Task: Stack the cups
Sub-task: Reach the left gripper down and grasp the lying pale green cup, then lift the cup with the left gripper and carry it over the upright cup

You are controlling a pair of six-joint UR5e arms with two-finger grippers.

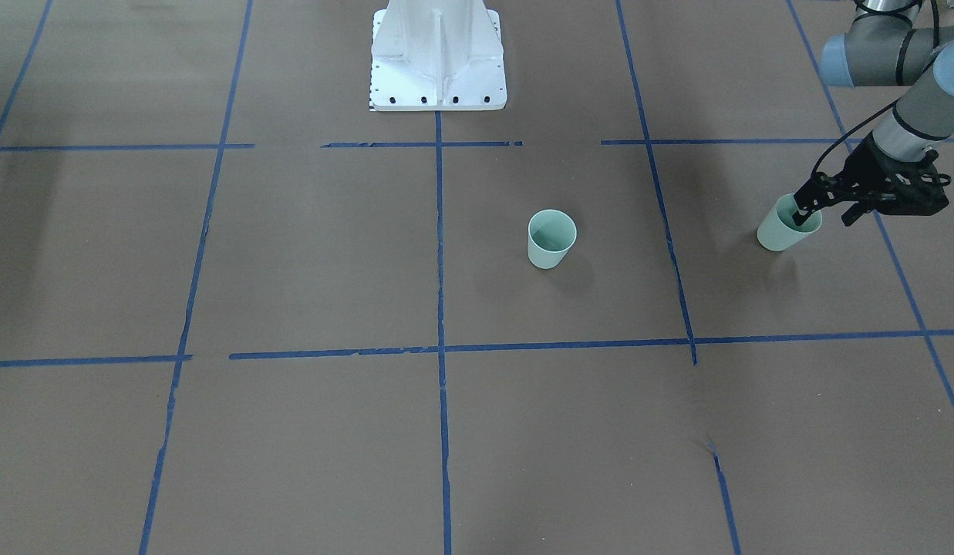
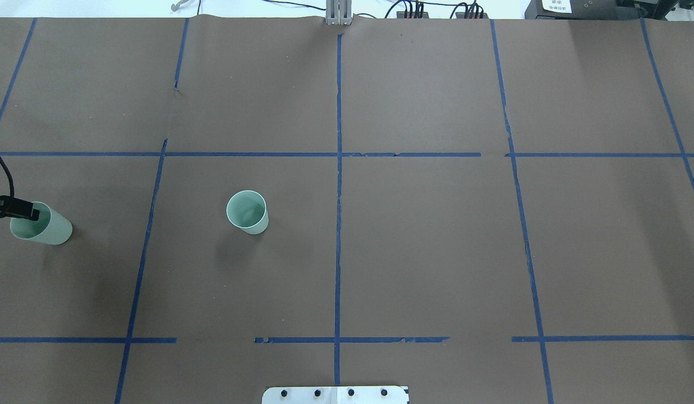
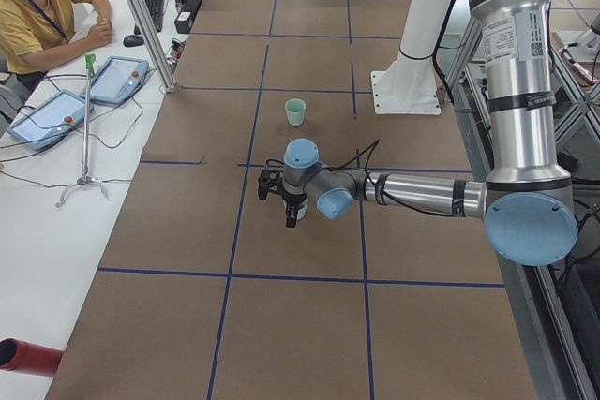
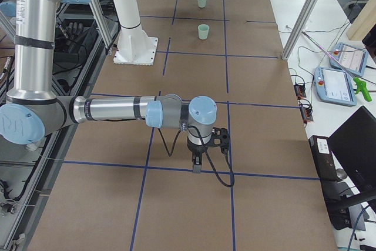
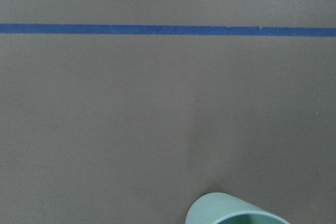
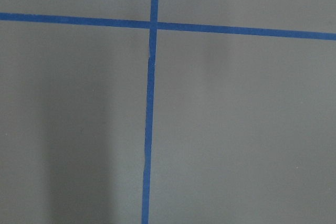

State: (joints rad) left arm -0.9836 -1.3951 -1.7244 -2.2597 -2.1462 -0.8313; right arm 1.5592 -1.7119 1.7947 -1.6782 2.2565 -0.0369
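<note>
Pale mint-green cups (image 1: 551, 240), brown table (image 1: 291, 254) with blue tape grid (image 1: 439, 231), black left tool (image 1: 825, 214)

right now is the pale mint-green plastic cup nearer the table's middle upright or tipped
Upright: the pale mint-green plastic cup stands on its base on the brown table, round rim facing up.

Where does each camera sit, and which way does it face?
Front-facing: across the table, facing the base; left gripper at the outer cup, inner cup free.
Overhead: behind the robot, looking forward and down; left gripper at left edge; shares both cups with front-facing, mirrored.
Exterior left: table's left end; left arm near.
Exterior right: opposite end; right gripper near.
Left wrist: down onto the outer cup's rim; no body.
Right wrist: down onto tape lines; no body.
</note>
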